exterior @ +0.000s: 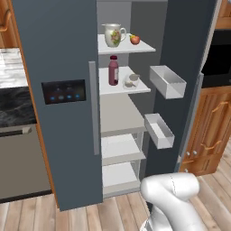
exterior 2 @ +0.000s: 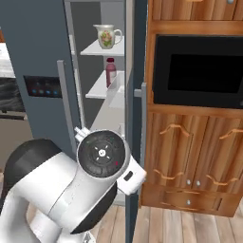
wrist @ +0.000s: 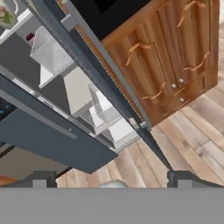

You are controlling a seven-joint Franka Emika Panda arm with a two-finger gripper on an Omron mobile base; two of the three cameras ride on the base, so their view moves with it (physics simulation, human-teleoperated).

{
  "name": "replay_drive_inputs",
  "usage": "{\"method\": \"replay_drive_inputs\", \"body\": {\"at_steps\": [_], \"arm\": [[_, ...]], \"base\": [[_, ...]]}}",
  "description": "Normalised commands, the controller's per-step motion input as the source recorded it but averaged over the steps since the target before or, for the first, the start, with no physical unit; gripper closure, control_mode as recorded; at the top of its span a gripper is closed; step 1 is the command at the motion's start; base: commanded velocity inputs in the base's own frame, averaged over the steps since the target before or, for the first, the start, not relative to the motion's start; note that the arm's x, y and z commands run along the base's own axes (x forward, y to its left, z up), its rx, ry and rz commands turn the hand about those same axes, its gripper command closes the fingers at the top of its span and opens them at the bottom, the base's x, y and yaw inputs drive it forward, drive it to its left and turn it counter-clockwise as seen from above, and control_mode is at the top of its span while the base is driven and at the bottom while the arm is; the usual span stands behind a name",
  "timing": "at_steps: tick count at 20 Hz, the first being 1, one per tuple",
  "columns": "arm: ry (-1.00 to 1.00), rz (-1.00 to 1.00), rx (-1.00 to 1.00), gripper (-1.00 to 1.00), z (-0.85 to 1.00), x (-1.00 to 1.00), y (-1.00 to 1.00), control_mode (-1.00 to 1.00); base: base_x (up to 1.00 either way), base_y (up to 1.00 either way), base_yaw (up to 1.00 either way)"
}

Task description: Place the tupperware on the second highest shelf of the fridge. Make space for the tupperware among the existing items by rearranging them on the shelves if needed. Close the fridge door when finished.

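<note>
Slate-grey fridge door [exterior: 180, 67] stands open. The tupperware [exterior: 131, 80] already sits on the second highest shelf [exterior: 122, 86], just beside the dark red bottle [exterior: 113, 71]. Fingers [wrist: 179, 179] are spread wide, holding nothing. Remaining step, in my judgement: reach the door edge and push it shut.

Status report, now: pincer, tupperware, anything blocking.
Pincer open, empty. Tupperware on second highest shelf beside bottle. Fridge door open; nothing blocking.
</note>
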Motion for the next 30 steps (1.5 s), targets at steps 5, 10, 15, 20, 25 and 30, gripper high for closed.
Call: {"method": "replay_drive_inputs", "body": {"at_steps": [5, 10, 15, 20, 25, 30], "arm": [[-0.03, 0.27, 0.00, -1.00, -0.63, 0.99, -0.93, -1.00], [-0.06, 0.14, 0.01, -1.00, -0.51, 1.00, -0.35, -1.00], [0.00, 0.07, 0.06, -1.00, -0.47, 1.00, -0.22, -1.00], [0.00, 0.07, 0.00, -1.00, -0.29, 1.00, -0.50, -1.00], [0.00, 0.09, 0.02, -1.00, -0.37, 1.00, -0.36, -1.00], [0.00, 0.12, 0.03, -1.00, -0.42, 1.00, 0.03, -1.00]], "base": [[0.00, 0.00, 0.00], [0.00, 0.00, 0.00], [0.00, 0.00, 0.00], [0.00, 0.00, 0.00], [0.00, 0.00, 0.00], [0.00, 0.00, 0.00]]}}
